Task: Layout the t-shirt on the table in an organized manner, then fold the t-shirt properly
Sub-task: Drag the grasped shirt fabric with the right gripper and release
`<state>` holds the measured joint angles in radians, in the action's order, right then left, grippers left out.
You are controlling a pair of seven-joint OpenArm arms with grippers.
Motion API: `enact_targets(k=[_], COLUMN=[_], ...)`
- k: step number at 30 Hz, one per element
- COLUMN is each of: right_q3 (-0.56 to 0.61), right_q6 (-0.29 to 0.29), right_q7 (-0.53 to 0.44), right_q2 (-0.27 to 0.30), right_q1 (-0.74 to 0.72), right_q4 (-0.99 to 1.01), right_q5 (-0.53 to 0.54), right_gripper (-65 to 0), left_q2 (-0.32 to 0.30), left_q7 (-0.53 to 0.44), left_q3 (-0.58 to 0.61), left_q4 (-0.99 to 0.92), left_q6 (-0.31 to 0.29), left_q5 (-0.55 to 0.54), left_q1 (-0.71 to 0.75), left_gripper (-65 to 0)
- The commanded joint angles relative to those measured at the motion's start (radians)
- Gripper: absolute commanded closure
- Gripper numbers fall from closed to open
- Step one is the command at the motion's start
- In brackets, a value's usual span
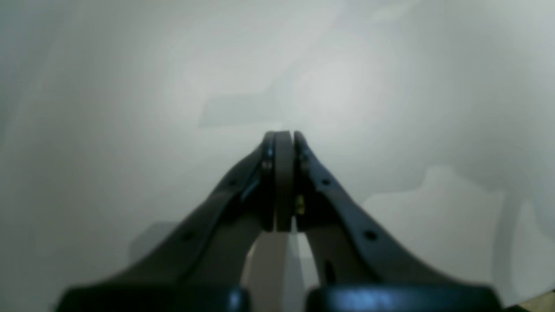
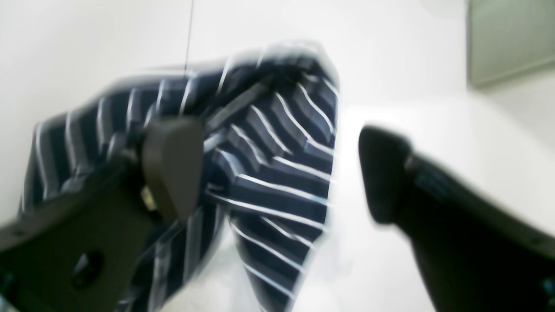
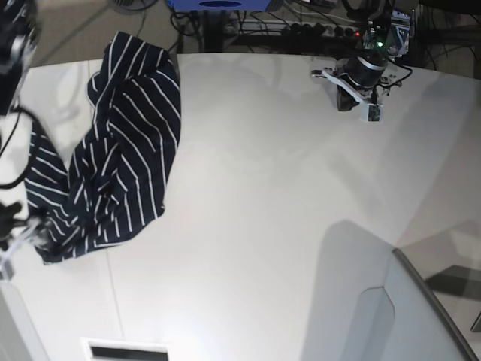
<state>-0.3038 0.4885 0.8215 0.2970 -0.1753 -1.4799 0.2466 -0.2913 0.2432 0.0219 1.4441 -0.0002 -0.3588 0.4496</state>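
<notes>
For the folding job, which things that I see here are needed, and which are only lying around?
Needed:
- the t-shirt, bunched at the table's edge
- the table
- the right gripper, open beside the shirt
- the left gripper, shut over bare table

Only around:
- cables and electronics behind the table
- grey panel at the corner

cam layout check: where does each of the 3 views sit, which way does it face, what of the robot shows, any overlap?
Left wrist: on the left arm, looking along the shut left gripper at bare table.
Right wrist: on the right arm, looking past the open right gripper at the t-shirt, blurred.
Base: high, looking down on the table; left arm far right, right arm at the left edge.
Shared: base and right wrist both show the t-shirt.
</notes>
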Motion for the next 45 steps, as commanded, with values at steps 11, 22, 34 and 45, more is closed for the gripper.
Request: enact_targets(k=[11,22,34,45], right_q3=[0.007,0.004,-0.188,-0.346], right_q6=[-0.100,-0.096,-0.100,-0.093], right_q7=[0.074,0.046,0.189,0.335], right_q2=[-0.204,-0.201,-0.150,-0.158], right_q1=[0.156,0.122,0.139,0.221], right_q4=[-0.195,-0.020,-0.230,-0.348], right_q5=[0.018,0.018,0.020,0.021], right_gripper=[-51.5,-32.4,-0.6,-0.6], left_q2=[-0.009,-0.010,-0.013,-0.016], left_q7=[-0.006,-0.006,-0.008,-0.008], left_q3=[-0.006,-0.004,-0.006,0.071], left_q4=[0.010,0.010,-0.001,-0.038], left_q6=[0.004,0.004,0.004,0.004], left_q5=[0.001,0.001,0.001,0.001], left_q1=[0.005,0.007,0.007,-0.054], left_gripper=[0.0,0.0,0.0,0.0])
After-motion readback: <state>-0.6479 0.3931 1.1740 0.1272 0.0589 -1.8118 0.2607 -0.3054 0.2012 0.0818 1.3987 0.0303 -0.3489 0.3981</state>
